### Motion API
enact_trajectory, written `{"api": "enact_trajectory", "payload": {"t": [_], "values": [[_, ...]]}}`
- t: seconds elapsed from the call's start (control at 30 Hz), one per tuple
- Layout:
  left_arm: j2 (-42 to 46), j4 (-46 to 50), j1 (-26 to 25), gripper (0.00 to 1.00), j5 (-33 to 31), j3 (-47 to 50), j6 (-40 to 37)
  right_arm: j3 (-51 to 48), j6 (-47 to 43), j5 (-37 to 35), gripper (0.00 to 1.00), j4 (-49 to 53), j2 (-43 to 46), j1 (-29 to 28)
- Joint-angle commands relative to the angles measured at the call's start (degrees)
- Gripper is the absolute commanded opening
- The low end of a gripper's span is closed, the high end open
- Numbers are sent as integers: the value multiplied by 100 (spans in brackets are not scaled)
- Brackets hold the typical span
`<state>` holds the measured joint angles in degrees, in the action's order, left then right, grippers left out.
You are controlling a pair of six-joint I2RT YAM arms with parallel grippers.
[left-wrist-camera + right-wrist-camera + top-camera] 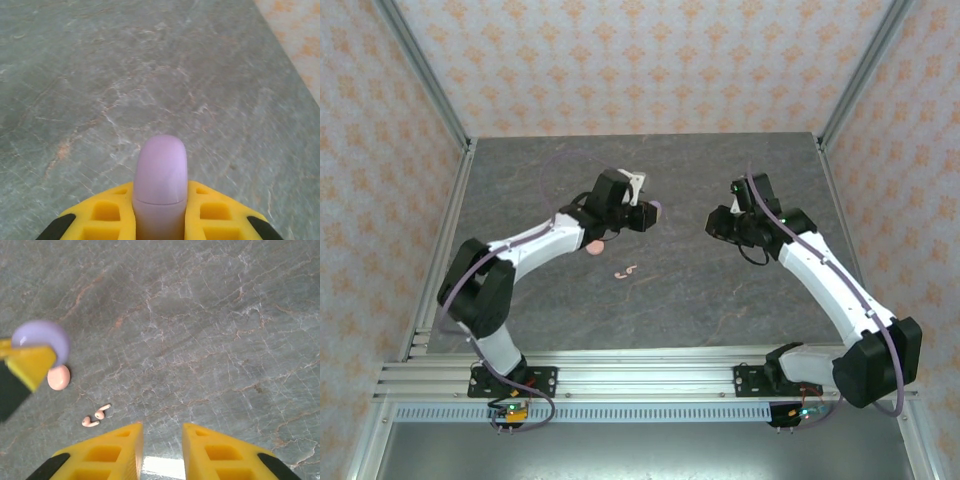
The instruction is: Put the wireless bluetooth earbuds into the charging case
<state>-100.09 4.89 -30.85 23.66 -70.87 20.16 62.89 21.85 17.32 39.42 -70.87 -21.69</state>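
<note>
My left gripper [648,213] is raised over the table's middle, shut on a lilac charging case [160,172] standing on edge between its yellow fingers [112,215]. The case's lid seam looks closed. Two pale pink earbuds [625,270] lie loose on the table, in front of the left gripper. They also lie left of my right gripper [162,432] as earbuds [96,416]. The right gripper [714,222] faces the left one across a gap, open with nothing between its fingers. The lilac case [44,337] hangs at the far left of the right wrist view.
A round pink case [593,246] lies on the table under the left forearm, and is seen as the pink case [59,377] just below the lilac one. Patterned walls and metal posts [430,85] enclose the grey marble tabletop [720,290].
</note>
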Motion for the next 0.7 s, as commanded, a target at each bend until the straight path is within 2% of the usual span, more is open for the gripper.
{"api": "enact_trajectory", "payload": {"t": [0.0,0.33,0.53,0.67], "values": [[-396,738,80,12,-59,-629,395,-194,33,-69,28,-79,139,14],[-2267,2009,280,14,103,-2955,328,-631,191,179,29,-270,274,9],[-3158,2389,421,14,167,-4051,374,-791,285,321,29,-357,276,2],[-3529,2353,483,15,123,-4393,451,-823,293,308,29,-336,456,1]]}}
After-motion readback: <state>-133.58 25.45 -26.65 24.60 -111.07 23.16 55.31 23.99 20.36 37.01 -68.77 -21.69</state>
